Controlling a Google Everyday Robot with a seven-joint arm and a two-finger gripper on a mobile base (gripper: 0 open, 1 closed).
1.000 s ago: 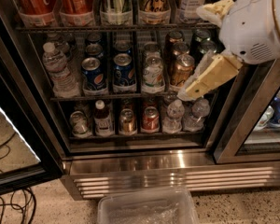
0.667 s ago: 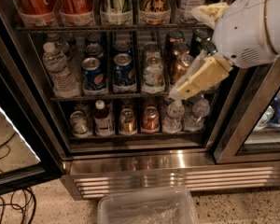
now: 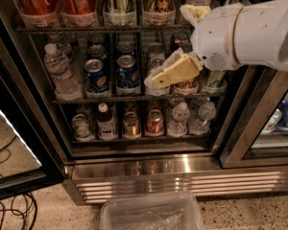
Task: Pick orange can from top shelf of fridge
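The orange can is tall and golden-orange with dark cursive lettering. It stands in a clear tray on the top shelf of the fridge, right of a pale striped can and two red cans. Its top is cut off by the upper edge of the view. My gripper, cream-coloured on a white arm, hangs in front of the middle shelf. It is below the top shelf and a little right of the orange can, pointing down-left and not touching it.
Blue cans and a water bottle stand on the middle shelf. Short cans and bottles fill the lower shelf. The open glass door is at left, with cables on the floor. A clear plastic bin sits below. A second cooler is at right.
The arm has swung left. The gripper has stayed in front of the middle shelf.
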